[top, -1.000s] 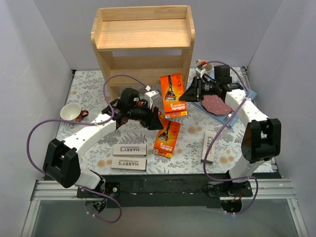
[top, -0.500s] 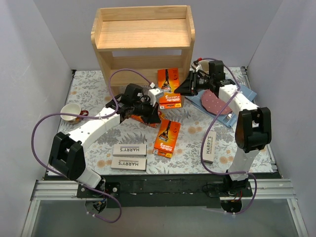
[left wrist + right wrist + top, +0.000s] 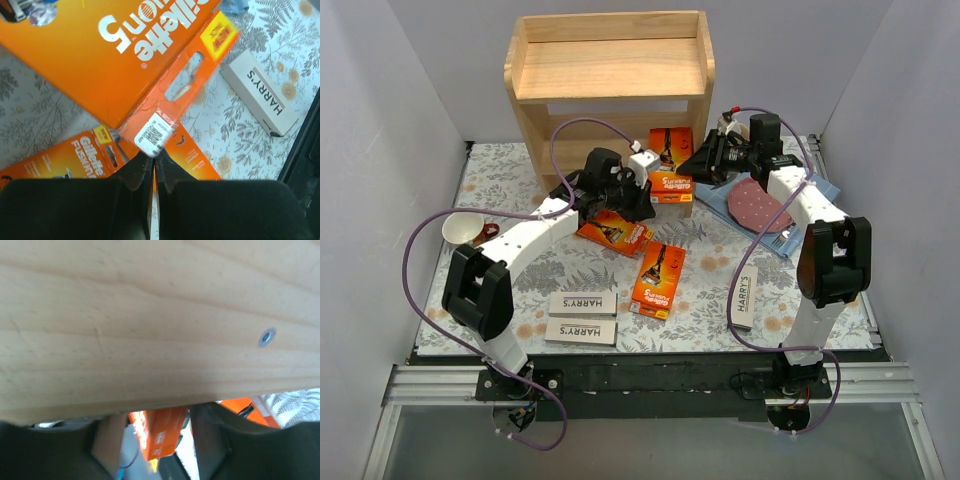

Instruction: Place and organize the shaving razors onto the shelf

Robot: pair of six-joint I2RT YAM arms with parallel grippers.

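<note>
The wooden shelf (image 3: 610, 70) stands at the back, and its side panel (image 3: 150, 315) fills the right wrist view. My left gripper (image 3: 645, 203) (image 3: 154, 155) is shut and empty, its tips at the hang tab of an orange razor pack (image 3: 670, 170) (image 3: 100, 60) at the shelf's lower tier. My right gripper (image 3: 698, 168) (image 3: 159, 412) is opening beside the same pack (image 3: 165, 435). Two more orange packs (image 3: 613, 232) (image 3: 658, 280) lie on the table. White HARRY'S boxes lie at the front left (image 3: 583, 303) (image 3: 580, 332) and the right (image 3: 745, 297) (image 3: 260, 95).
A white cup (image 3: 463, 228) sits at the left edge of the flowered cloth. A blue cloth with a maroon disc (image 3: 760, 205) lies under the right arm. Another cup (image 3: 728, 130) stands behind the right gripper. Grey walls close in both sides.
The right gripper has carried the orange pack away from me, up to the shelf's lower tier. The left arm's move has uncovered the orange pack lying beneath it.
</note>
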